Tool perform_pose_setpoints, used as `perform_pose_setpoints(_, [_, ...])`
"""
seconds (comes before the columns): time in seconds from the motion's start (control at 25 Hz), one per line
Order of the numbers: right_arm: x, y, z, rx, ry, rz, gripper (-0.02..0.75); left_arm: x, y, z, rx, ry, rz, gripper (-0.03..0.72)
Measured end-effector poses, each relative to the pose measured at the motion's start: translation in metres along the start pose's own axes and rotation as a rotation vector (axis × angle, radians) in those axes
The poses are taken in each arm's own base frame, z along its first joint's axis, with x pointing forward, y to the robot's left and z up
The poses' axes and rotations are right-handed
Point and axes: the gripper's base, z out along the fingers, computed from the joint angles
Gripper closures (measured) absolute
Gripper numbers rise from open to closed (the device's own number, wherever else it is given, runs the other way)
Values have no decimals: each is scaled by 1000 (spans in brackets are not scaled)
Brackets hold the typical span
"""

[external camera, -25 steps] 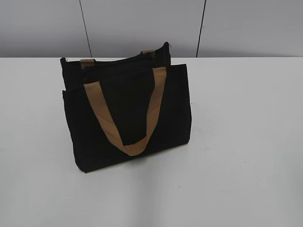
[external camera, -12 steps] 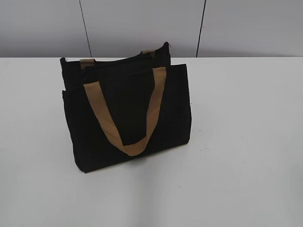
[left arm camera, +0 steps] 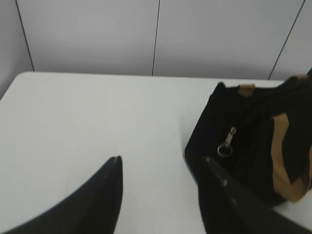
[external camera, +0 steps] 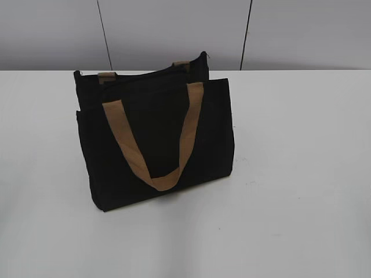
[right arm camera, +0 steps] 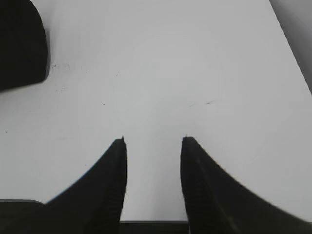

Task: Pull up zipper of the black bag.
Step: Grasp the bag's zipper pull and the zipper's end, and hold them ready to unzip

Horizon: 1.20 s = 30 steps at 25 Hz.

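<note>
The black bag (external camera: 156, 139) stands upright on the white table, left of centre in the exterior view, with a tan strap handle (external camera: 159, 142) hanging down its front. The left wrist view shows the bag's end (left arm camera: 253, 141) at the right, with the zipper (left arm camera: 226, 145), a small silver slider with a ring pull, hanging on it. My left gripper (left arm camera: 161, 163) is open and empty, to the left of the bag and short of the zipper. My right gripper (right arm camera: 153, 141) is open and empty over bare table; a bag corner (right arm camera: 22, 44) shows at the upper left. Neither gripper shows in the exterior view.
The white table (external camera: 301, 174) spreads to the right of and in front of the bag. A grey panelled wall (external camera: 174, 29) stands behind the table's far edge. The table's left corner (left arm camera: 19, 78) shows in the left wrist view.
</note>
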Motion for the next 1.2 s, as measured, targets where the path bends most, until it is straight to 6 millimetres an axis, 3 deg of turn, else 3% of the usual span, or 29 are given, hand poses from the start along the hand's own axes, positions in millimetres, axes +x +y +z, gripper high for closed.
perform_pose_setpoints(0.2, [0,0,0,0,0,0,443,-26,2,26,22,-114,-8,263])
perform_pose_setpoints(0.32, [0,0,0,0,0,0,443,-31,1,47,56,-145,-4,258])
perform_pose_setpoints(0.6, [0,0,0,0,0,0,443,-5,-6,108,90,-162,-5,258])
perform_pose_setpoints(0.8, [0,0,0,0,0,0,443,18,-8,138,71,-192,-7,258])
perform_pose_setpoints(1.04, [0,0,0,0,0,0,443,23,-18,173,108,-251,97,258])
perform_pose_setpoints(1.2, [0,0,0,0,0,0,443,36,-24,195,144,-201,67,258])
